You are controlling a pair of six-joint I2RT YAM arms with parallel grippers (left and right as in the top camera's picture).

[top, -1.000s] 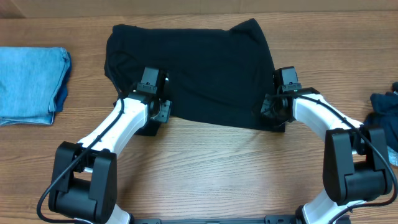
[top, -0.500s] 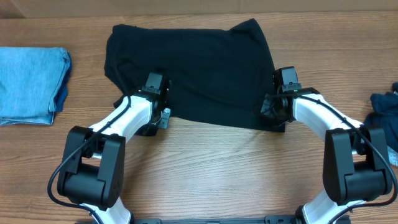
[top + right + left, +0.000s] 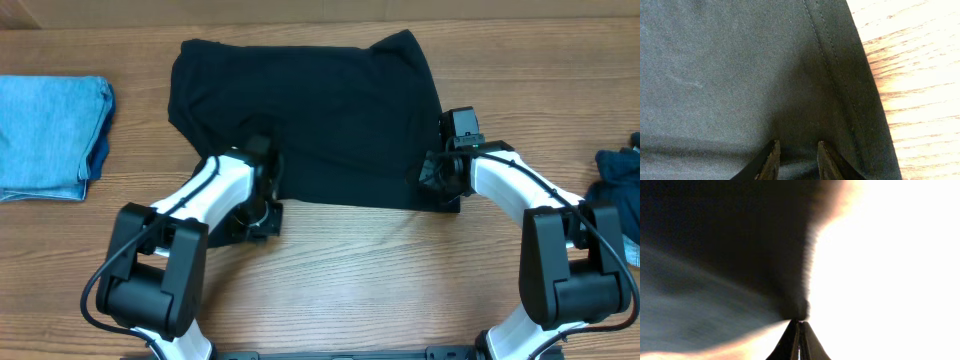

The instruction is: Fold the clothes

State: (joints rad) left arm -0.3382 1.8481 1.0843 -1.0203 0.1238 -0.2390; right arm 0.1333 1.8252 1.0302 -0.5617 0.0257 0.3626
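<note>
Wooden table (image 3: 340, 260) lay under both arms, with the black shirt (image 3: 320, 110) spread flat across it, reaching away ahead of both pairs of jaws. The left gripper (image 3: 799, 324) had its jaws pressed tight together, and dark cloth drew to a point right at their tips, so it seemed to have caught the near hem; that view was blurred and glared out, which left the depth of the bite unclear. The right gripper (image 3: 799, 152) stood narrow, with shirt cloth puckered and shadowed in the slot between its jaws, reading as a pinch. A stitched side seam ran just outside one finger, bare wood beyond it. Folded blue denim (image 3: 50, 135) sat well off to the outer side of the left jaws, and a navy garment (image 3: 620, 170) well off outside the right ones. The shirt looked thin, light and limp: it would sag and slide between two holds, never keeping an edge by itself. Hems and seams, being doubled and stitched, probably offered the surest places to grip, taken at matching corners so the fold would fall square.
</note>
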